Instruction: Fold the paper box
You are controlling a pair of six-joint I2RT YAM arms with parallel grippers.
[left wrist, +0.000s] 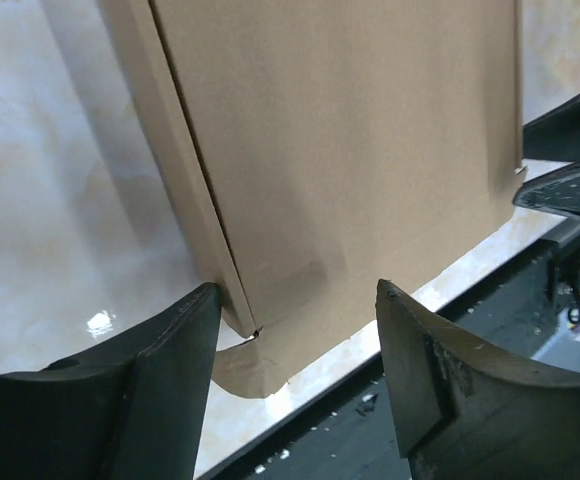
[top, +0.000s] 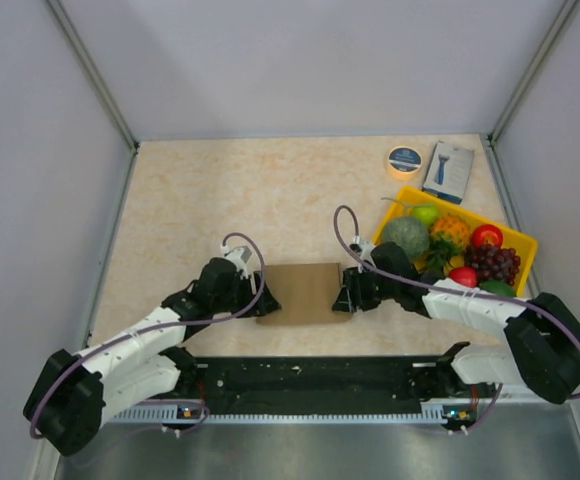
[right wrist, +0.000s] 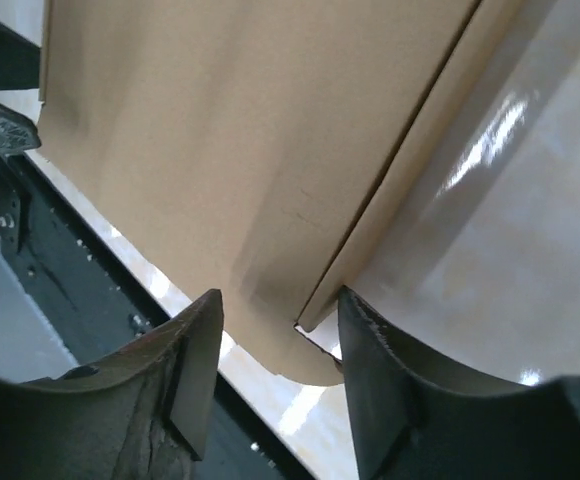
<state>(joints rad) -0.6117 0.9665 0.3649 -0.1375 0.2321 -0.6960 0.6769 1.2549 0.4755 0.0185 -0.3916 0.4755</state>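
Two grippers meet the paper box (top: 300, 291) from opposite sides, in the lower middle of the overhead view. The box lies flat on the table (top: 190, 200), plain brown, with its lid down and its front flap not yet tucked in. The left gripper (top: 258, 298) is at its left edge and the right gripper (top: 345, 297) at its right edge.

In the left wrist view the box (left wrist: 350, 160) fills the upper centre, with a fold line running down to a corner near the bottom and a small rounded flap below it. The left gripper (left wrist: 298, 300) has its jaws wide apart, and that corner lies in the gap. Whether a finger touches the edge cannot be told.

In the right wrist view the right gripper (right wrist: 280, 300) is parted more narrowly, with the folded corner of the box (right wrist: 230, 150) between its tips.

At the upper right of the overhead view sit a yellow tray (top: 523, 243) of fruit, a small blue-and-white box (top: 448, 170) and a round tin (top: 404, 159).
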